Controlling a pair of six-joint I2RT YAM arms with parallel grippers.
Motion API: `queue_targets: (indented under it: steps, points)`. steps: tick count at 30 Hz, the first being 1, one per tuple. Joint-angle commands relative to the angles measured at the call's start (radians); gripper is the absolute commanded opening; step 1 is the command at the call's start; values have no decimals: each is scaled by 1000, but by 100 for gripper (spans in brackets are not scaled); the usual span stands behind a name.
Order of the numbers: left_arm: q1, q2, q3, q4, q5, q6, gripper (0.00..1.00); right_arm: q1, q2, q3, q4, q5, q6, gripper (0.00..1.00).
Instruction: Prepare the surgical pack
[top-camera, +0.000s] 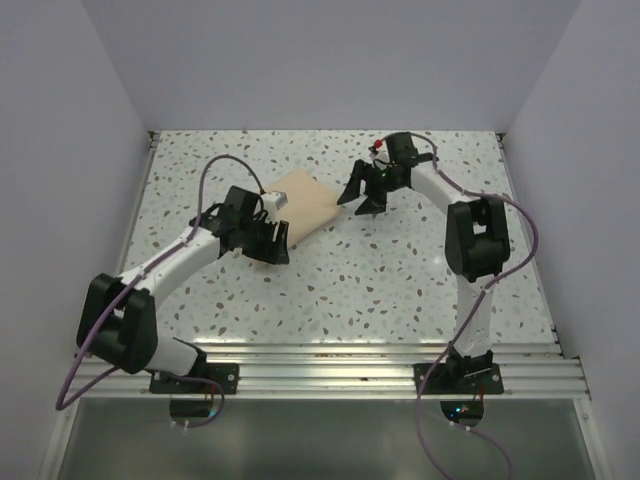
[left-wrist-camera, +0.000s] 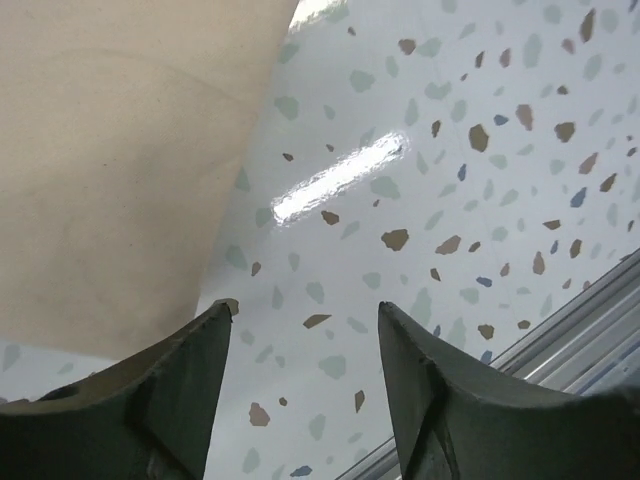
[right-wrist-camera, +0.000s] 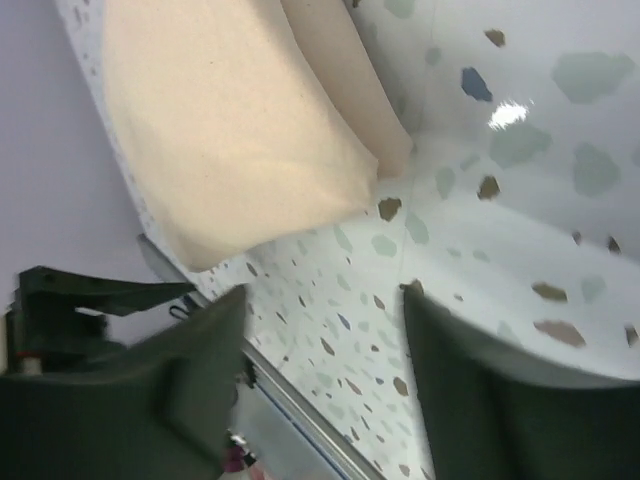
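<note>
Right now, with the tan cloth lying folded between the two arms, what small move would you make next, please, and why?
Probably raise both arms clear: the left gripper and right gripper stand open beside the tan cloth, holding nothing, so the fold seems done.

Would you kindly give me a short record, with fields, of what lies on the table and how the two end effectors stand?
cloth: tan, folded into layers, lying flat
table: white with coloured speckles, metal rail at the near edge
left end effector: open, nothing between its fingers, by the cloth's near left edge
right end effector: open, nothing between its fingers, on the cloth's right side, clear of it
held items: none
</note>
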Motion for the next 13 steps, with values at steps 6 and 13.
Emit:
queue_targets:
  steps: [6, 13]
  points:
    - [28, -171, -74, 111, 25, -85, 99, 16, -166, -93, -209, 167, -164, 99]
    - [67, -242, -189, 294, 161, -174, 100, 30, -391, -427, 152, 63, -67, 99]
